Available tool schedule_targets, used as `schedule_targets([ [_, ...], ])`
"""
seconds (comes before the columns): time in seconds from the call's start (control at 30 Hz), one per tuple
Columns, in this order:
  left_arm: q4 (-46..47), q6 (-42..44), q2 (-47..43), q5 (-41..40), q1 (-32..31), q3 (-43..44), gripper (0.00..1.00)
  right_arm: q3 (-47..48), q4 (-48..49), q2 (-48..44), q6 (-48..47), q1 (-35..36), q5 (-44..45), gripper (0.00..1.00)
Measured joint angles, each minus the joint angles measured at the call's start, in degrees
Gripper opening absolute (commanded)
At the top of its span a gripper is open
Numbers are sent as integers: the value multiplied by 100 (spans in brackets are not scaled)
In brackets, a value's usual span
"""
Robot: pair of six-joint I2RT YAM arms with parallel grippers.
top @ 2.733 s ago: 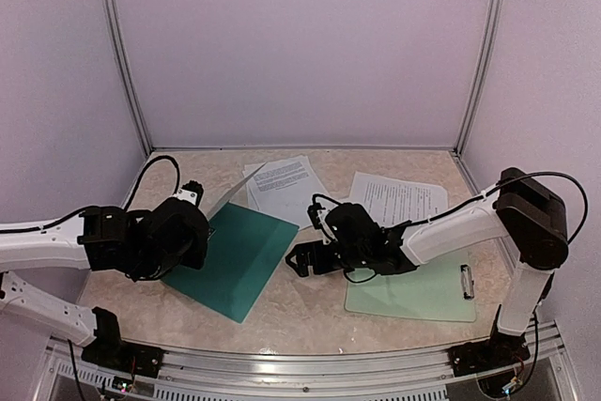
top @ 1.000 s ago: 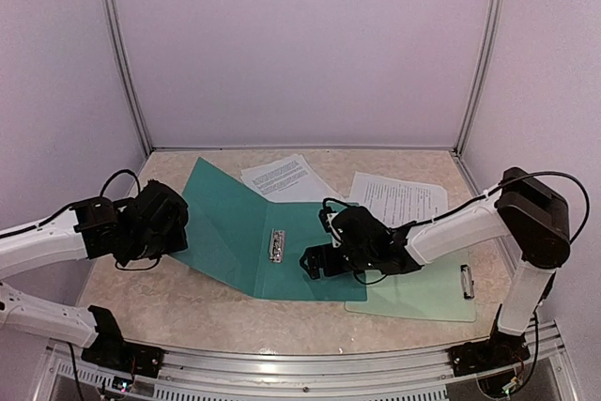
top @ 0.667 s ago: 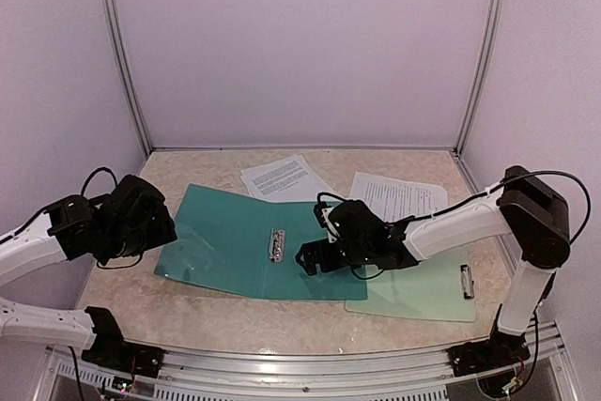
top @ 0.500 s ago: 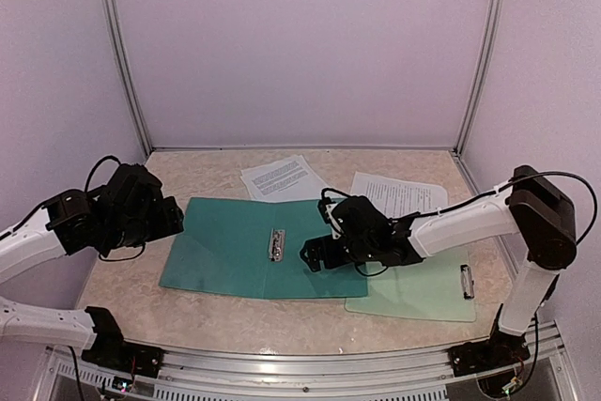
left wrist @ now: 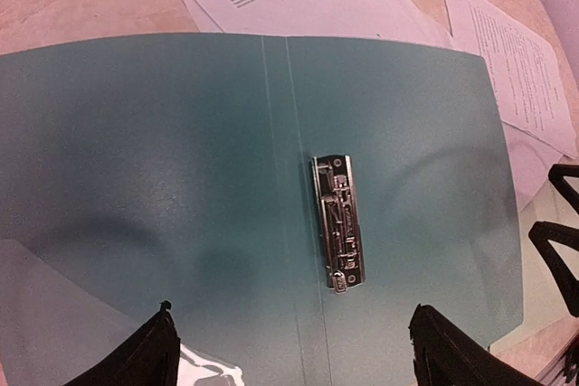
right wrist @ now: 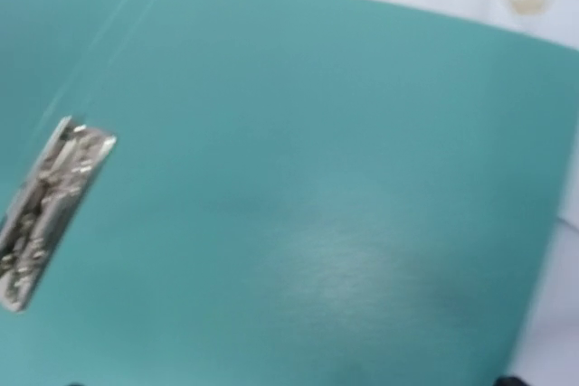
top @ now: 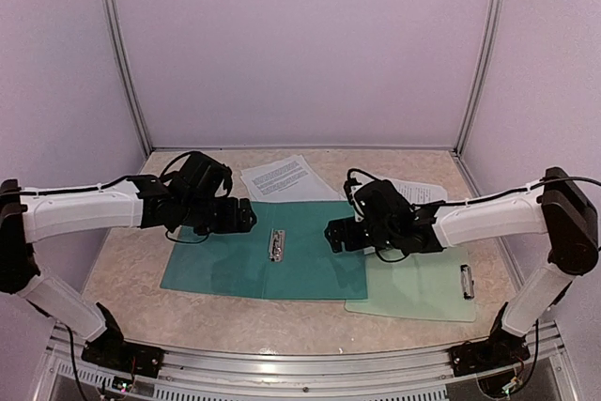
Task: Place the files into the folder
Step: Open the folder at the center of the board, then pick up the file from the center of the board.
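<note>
The dark teal folder (top: 221, 265) lies open and flat on the table, its metal clip mechanism (top: 277, 243) along the spine. My left gripper (top: 240, 217) hovers open over the left leaf, and in the left wrist view its fingertips (left wrist: 152, 356) stand wide apart with only folder (left wrist: 163, 178) between them. My right gripper (top: 336, 235) is open above the right leaf (right wrist: 344, 205). One printed file (top: 282, 177) lies behind the folder. Another file (top: 418, 192) at the back right is partly hidden by the right arm.
A pale mint clipboard (top: 423, 290) with a metal clip (top: 467, 281) lies right of the folder, its left edge under the folder's right leaf. Walls with metal posts close the back and sides. Bare marbled tabletop (top: 122, 269) shows at the left.
The folder's cover has been swung over to the left and now lies flat. My left gripper let it go and moved right, over the left leaf. The right gripper shifted slightly right.
</note>
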Motion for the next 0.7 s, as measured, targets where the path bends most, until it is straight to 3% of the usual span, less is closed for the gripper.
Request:
schedule_targets([
  [0.27, 645, 332, 876, 623, 17, 391, 85, -199, -103, -85, -125, -358, 26, 93],
  [0.43, 699, 476, 874, 645, 17, 387, 84, -199, -94, -83, -210, -531, -140, 92],
  [0.7, 1043, 673, 859, 931, -4, 378, 83, -455, 188, -240, 52, -1460, -374, 89],
])
